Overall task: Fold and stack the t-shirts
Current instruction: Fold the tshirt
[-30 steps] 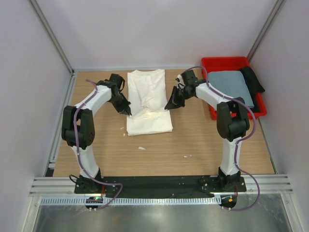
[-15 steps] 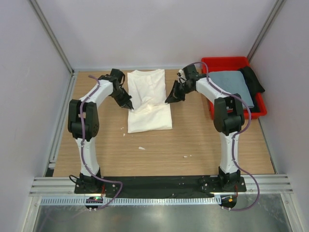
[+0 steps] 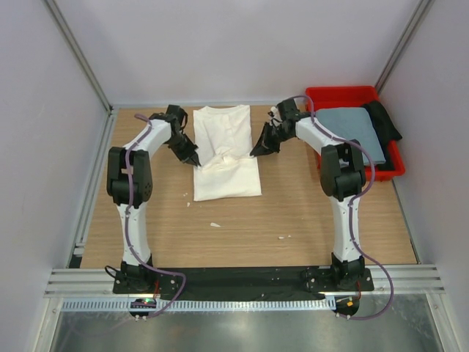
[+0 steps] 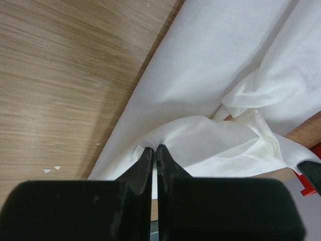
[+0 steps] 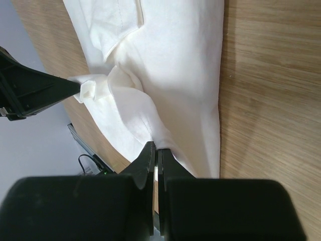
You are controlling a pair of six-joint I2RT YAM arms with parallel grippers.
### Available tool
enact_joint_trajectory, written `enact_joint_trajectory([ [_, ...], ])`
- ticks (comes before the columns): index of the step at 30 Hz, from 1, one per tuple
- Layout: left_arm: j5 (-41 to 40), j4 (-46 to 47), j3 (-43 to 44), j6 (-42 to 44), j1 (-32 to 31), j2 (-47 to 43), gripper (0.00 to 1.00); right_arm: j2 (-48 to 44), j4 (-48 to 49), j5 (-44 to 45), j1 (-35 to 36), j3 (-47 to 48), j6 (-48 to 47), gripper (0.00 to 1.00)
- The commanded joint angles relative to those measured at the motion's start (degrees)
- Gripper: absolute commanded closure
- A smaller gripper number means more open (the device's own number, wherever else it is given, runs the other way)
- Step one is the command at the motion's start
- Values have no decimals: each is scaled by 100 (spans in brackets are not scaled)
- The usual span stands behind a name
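Observation:
A white t-shirt [image 3: 223, 132] lies folded into a long strip at the back middle of the table, its middle bunched up. My left gripper [image 3: 195, 160] is shut on a pinch of its left edge, seen close in the left wrist view [image 4: 154, 148] with white cloth [image 4: 215, 65] spreading beyond. My right gripper [image 3: 254, 152] is shut on the right edge; the right wrist view shows its tips [image 5: 156, 146] biting the cloth [image 5: 170, 75]. A folded grey-blue t-shirt [image 3: 350, 128] rests in the red bin [image 3: 344, 93].
The red bin stands at the back right with a black item [image 3: 382, 119] along its right side. Small white scraps [image 3: 214, 224] lie on the wooden table [image 3: 293, 213]. Metal frame posts and grey walls close in the left, right and back.
Both grippers have moved a little toward the far side, still pinching the white shirt. Both elbows have swung farther from the camera. The bunched fold has shifted with them.

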Motion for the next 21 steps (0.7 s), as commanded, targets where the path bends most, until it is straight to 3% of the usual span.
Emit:
enact_joint_trajectory([
  [1, 158, -42, 304, 111, 35, 90, 100, 65, 71, -118, -56, 337, -64, 99],
  [13, 97, -270, 796, 147, 114, 363, 100, 390, -130, -205, -109, 838, -81, 99],
  [21, 61, -139, 752, 15, 114, -200, 100, -40, -78, -206, -100, 821, 68, 99],
])
